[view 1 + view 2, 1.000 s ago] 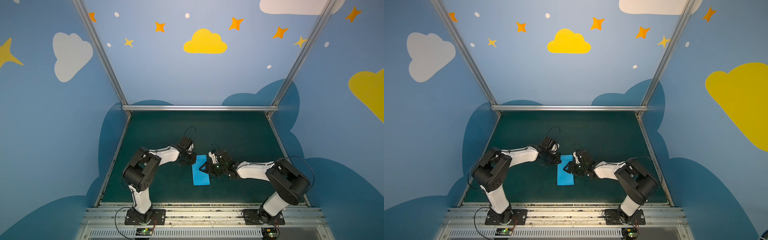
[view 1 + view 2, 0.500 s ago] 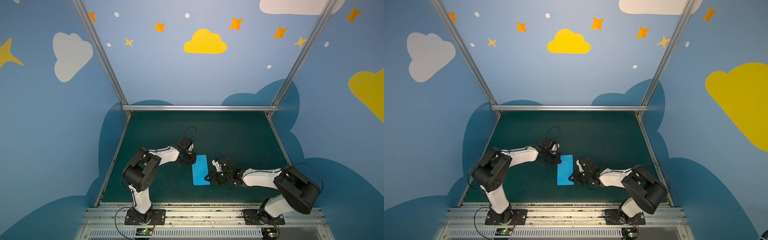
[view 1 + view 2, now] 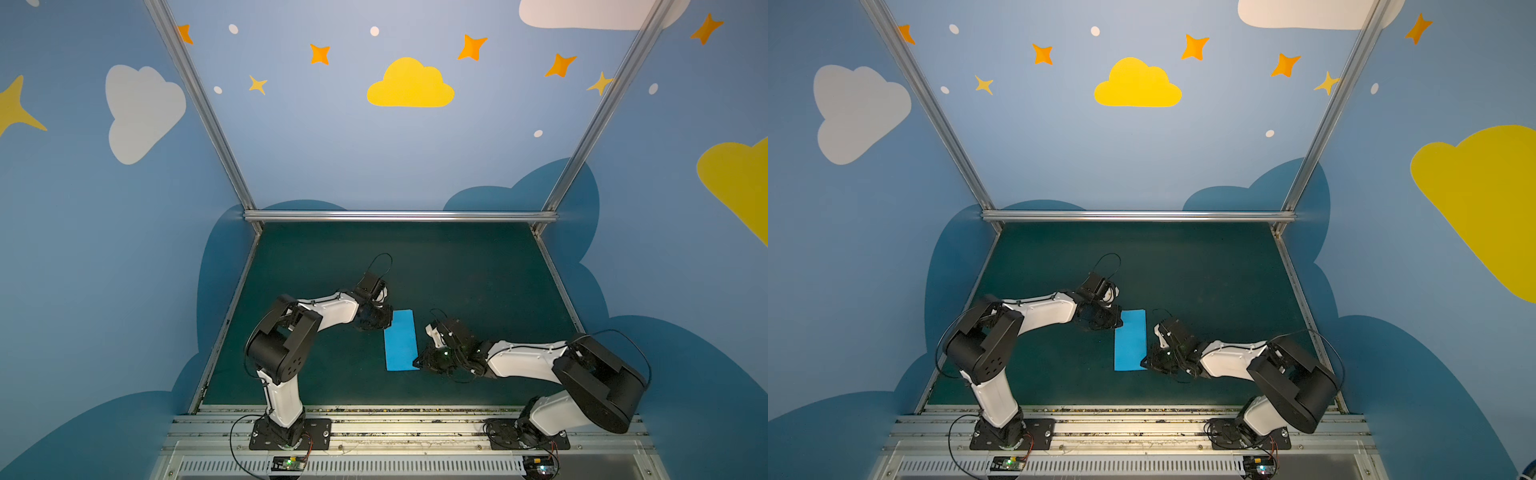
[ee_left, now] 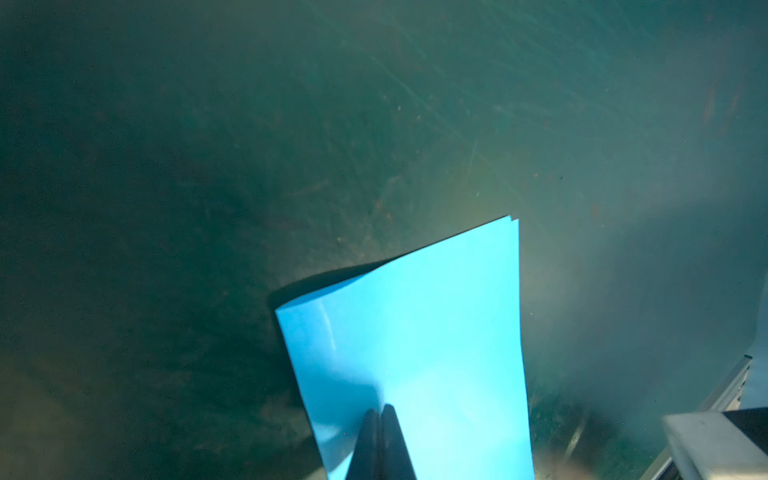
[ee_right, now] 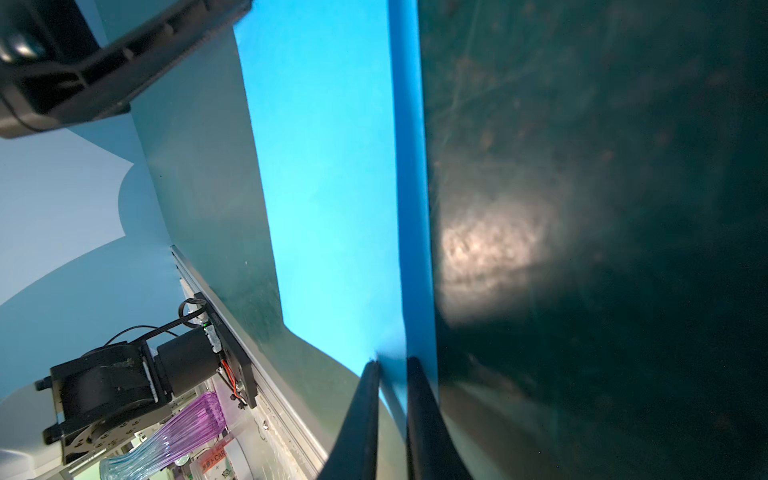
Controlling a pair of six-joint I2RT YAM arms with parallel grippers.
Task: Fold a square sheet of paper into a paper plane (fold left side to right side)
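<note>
The sheet of paper (image 4: 415, 332) runs off the picture's edge behind the left hand (image 4: 380, 409), and that hand's fingers (image 4: 365, 444) are cut off too. At the right hand (image 5: 392, 361), the paper's corner sits between the fingers (image 5: 361, 415); maybe it is pinched, but blur makes that hard to say. In both top views the tips of both hands are too small and dark to see.

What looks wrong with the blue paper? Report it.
The square sheet of paper, folded in half, is not lying flat. In the left wrist view its top layer lifts off the mat near the fold, with shadow beneath. At the far corner the two layers miss each other slightly. No tear shows.
</note>
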